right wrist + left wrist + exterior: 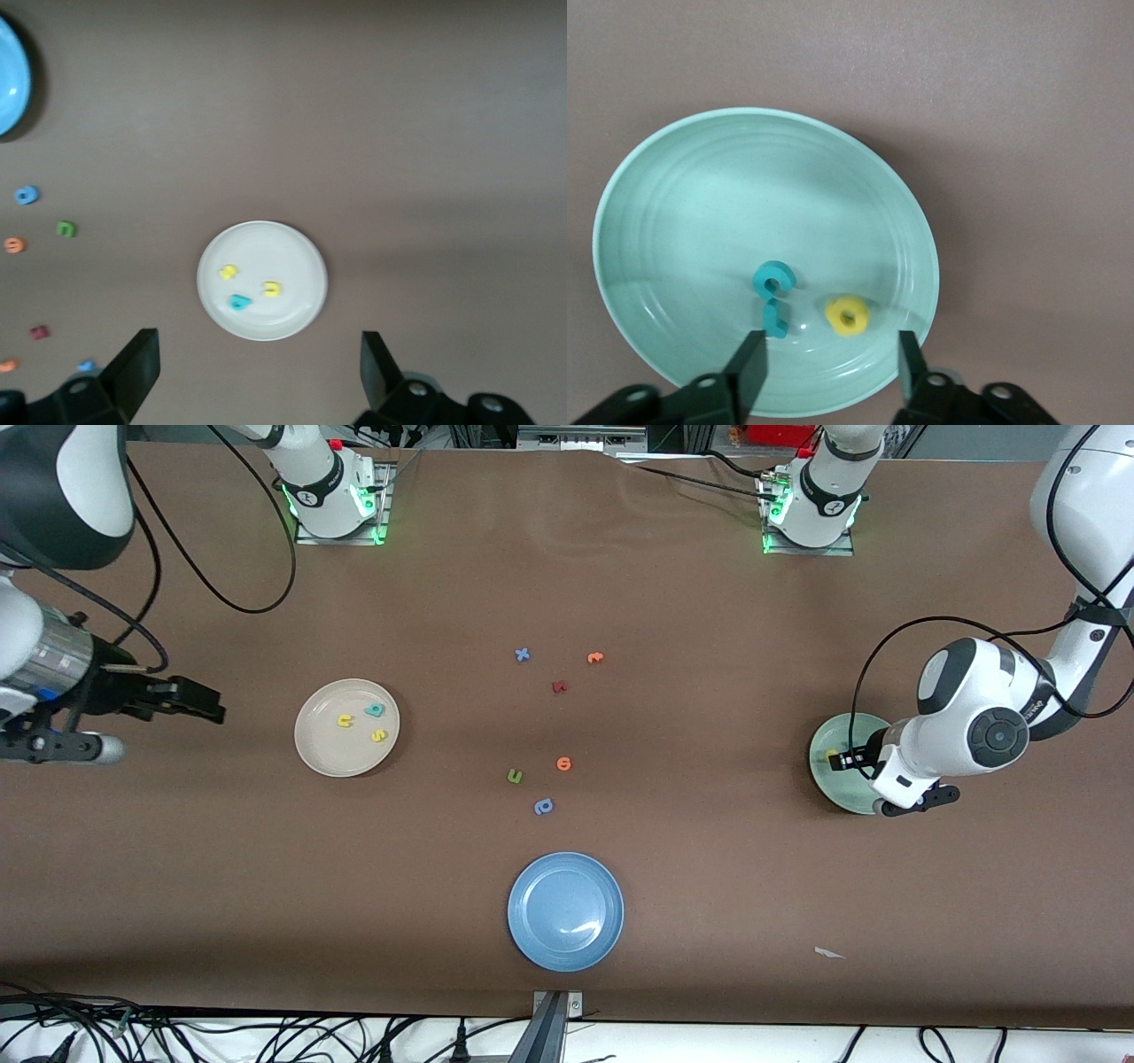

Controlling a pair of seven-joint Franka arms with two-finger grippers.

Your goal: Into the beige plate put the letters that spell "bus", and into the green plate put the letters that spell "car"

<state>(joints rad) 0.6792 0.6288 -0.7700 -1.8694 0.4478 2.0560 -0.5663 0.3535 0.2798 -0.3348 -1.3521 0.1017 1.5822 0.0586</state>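
The green plate (828, 788) lies toward the left arm's end of the table. In it are a teal c (773, 277), a teal r (776, 319) and a yellow a (848, 314), the c and r touching each other and the a apart from them on the green plate (726, 195). My left gripper (830, 359) hangs low over that plate, open, with nothing between its fingers. It also shows as the left gripper (846, 760). The beige plate (328, 753) holds a yellow u (345, 721), a teal b (375, 710) and a yellow s (378, 736). My right gripper (213, 707) stands open and empty in the air beside the beige plate (266, 248).
A blue plate (565, 911) sits near the front edge. Loose letters lie mid-table: a blue x (522, 654), an orange one (594, 657), a dark red one (559, 686), another orange one (563, 763), a green u (515, 777) and a blue-violet p (543, 807).
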